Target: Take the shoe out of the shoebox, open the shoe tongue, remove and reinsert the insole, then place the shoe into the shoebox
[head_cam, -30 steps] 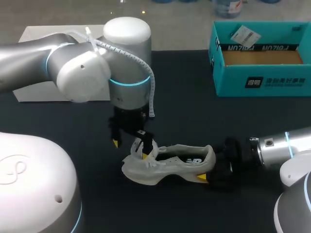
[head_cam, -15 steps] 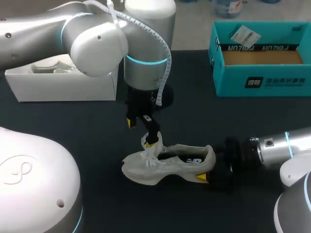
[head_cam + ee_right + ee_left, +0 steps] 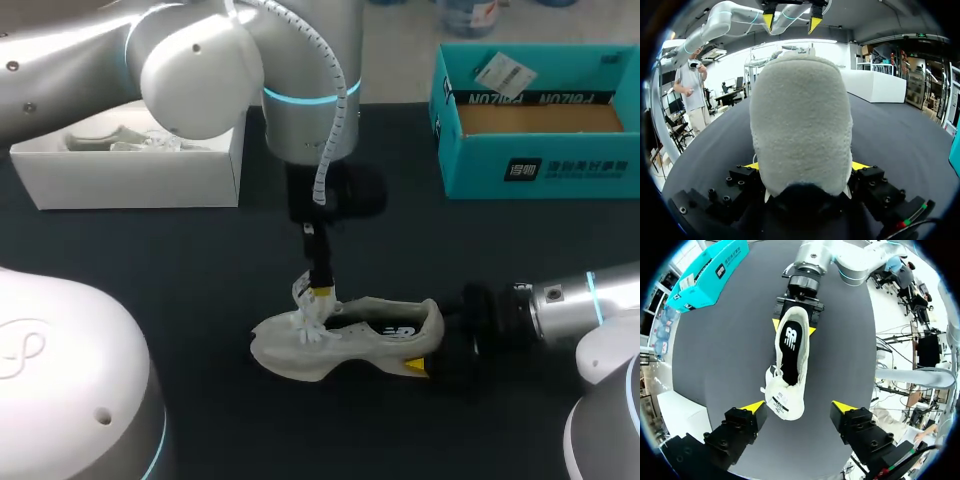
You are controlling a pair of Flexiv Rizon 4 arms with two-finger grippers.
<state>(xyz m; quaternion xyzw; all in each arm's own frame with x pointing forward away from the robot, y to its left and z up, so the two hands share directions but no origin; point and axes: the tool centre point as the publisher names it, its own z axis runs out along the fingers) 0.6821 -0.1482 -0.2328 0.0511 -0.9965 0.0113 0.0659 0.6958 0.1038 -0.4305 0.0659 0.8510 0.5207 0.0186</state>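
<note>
Two boxes stand on the black table (image 3: 180,260). From the table's middle, the open teal cardboard shoebox (image 3: 540,170) sits at 1 o'clock. It shows a bare brown floor, and one white tag (image 3: 498,72) rests on its far rim. The open white cardboard box (image 3: 130,185) sits at 10 o'clock and holds pale things I cannot make out.

One cream fabric shoe (image 3: 350,345) lies out on the table near 6 o'clock, toe towards 9, heel towards 3. The right gripper (image 3: 806,166) pinches the heel from both sides. The left gripper (image 3: 798,407) hangs over the raised tongue with its fingers spread wide, and neither tip touches the shoe.
</note>
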